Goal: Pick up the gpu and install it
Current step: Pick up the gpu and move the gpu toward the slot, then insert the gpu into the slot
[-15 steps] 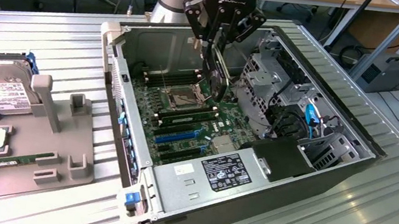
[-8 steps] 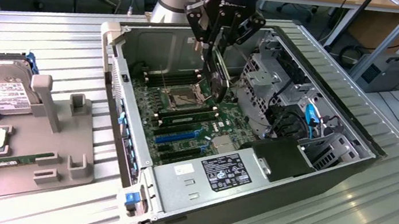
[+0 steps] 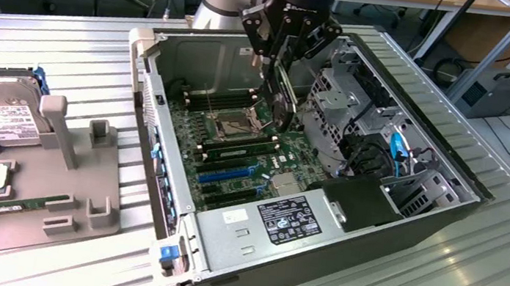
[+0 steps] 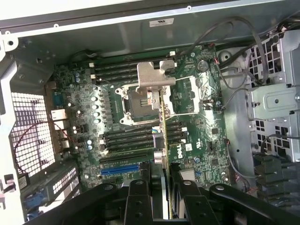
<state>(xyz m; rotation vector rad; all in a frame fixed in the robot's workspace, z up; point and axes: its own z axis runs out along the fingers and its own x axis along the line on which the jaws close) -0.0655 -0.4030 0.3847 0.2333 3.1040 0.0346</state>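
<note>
Now gripper (image 3: 287,52) pinching gpu (image 3: 285,101) edge-on: thin green board, silver end bracket (image 4: 154,77), over motherboard (image 4: 199,145).

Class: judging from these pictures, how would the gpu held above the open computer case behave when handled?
Probably stiff: the gpu hangs straight below the end effector, no sag. Likely fragile: a thin board with a fan cooler on one face. Held by one edge, it may pivot if bumped.

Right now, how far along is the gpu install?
Pickup looks done: the gpu is off the grey holder and clamped in the pincer. In hand: it hangs edge-down inside the open case, above the motherboard. Left: it is not yet seated in the blue slot.
</note>
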